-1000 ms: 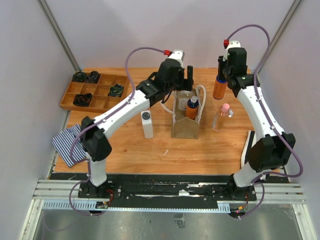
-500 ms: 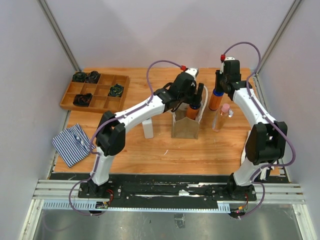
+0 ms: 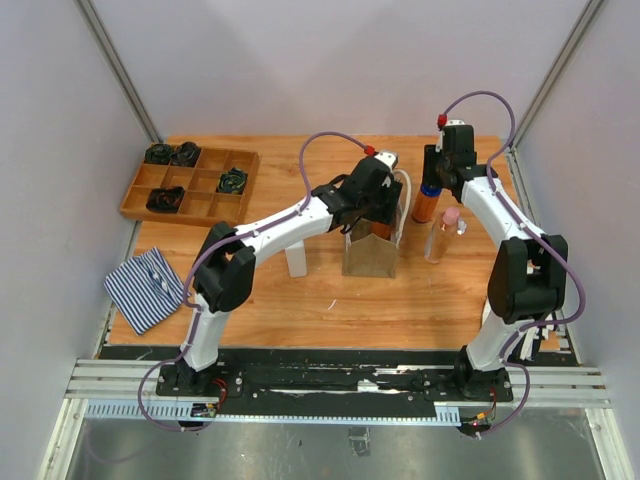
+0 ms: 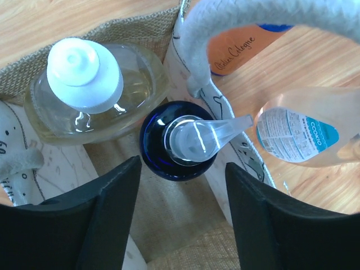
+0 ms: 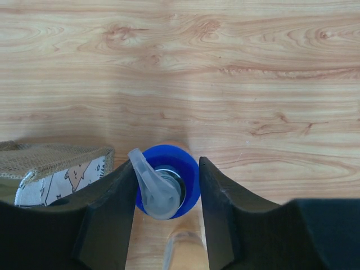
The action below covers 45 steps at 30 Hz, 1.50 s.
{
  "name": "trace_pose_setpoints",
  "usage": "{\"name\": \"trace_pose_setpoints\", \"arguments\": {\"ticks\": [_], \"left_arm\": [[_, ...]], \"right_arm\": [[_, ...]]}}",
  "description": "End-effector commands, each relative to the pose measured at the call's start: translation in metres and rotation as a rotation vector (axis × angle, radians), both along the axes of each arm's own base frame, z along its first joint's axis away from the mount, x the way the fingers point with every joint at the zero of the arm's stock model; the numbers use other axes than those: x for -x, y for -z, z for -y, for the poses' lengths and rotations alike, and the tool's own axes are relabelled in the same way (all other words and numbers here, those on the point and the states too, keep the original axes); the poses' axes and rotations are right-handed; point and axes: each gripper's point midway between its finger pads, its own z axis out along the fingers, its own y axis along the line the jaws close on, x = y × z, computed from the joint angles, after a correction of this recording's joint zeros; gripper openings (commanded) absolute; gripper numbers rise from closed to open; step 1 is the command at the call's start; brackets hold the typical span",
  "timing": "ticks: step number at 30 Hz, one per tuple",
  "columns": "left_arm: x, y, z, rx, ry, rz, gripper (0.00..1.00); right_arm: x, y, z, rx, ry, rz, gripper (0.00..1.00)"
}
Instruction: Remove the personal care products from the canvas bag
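Note:
The canvas bag [image 3: 368, 255] stands upright mid-table. My left gripper [image 3: 378, 207] hangs open over its mouth. In the left wrist view the gripper [image 4: 183, 180] is just above a blue-and-orange bottle [image 4: 179, 147], with a clear white-capped bottle [image 4: 90, 84] beside it, both inside the bag [image 4: 169, 236]. My right gripper [image 3: 428, 183] is opening around the other blue-and-orange bottle [image 3: 426, 204], upright and low over the table right of the bag; its fingers [image 5: 107, 208] are on either side of the blue cap [image 5: 169, 180]. The pink-capped bottle [image 3: 443, 233] and the white pump bottle [image 3: 296, 255] stand on the table.
A wooden tray [image 3: 190, 183] with black coiled items sits at the back left. A striped folded cloth [image 3: 147, 287] lies at the front left edge. A white rope handle [image 4: 270, 17] arcs above the bag's right side. A black object [image 3: 497, 290] sits at the table's right edge.
My left gripper has moved right and down over the bag's mouth. My right gripper has lowered its blue-and-orange bottle toward the table beside the pink-capped bottle.

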Motion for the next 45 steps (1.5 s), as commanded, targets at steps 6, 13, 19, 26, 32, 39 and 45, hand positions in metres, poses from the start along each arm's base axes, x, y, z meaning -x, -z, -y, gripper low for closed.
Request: {"name": "trace_pose_setpoints", "arguments": {"ticks": [6,13,19,26,32,39,45], "left_arm": [[-0.01,0.0,0.008,-0.01,-0.004,0.076,0.72],[-0.022,-0.003,0.008,-0.005,-0.028,0.145,0.8],[-0.027,0.025,0.014,-0.048,-0.037,0.088,0.81],[-0.033,0.043,0.011,-0.098,-0.083,0.05,0.34],[-0.036,-0.029,-0.023,-0.099,-0.21,0.17,0.0],[-0.013,-0.2,-0.086,0.103,-0.388,0.356,0.01],[0.02,-0.292,-0.168,0.24,-0.605,0.498,0.0]], "right_arm": [[0.006,0.009,0.004,-0.021,0.014,-0.022,0.73],[0.029,-0.016,0.006,-0.021,0.008,0.028,0.85],[0.043,-0.047,0.009,-0.034,0.017,0.099,0.86],[0.059,-0.076,0.01,-0.048,0.015,0.153,0.88],[0.083,-0.109,-0.018,-0.082,-0.091,0.222,0.87],[0.114,-0.16,-0.073,-0.071,-0.264,0.338,0.87],[0.12,-0.159,-0.111,-0.14,-0.4,0.318,0.85]]}}
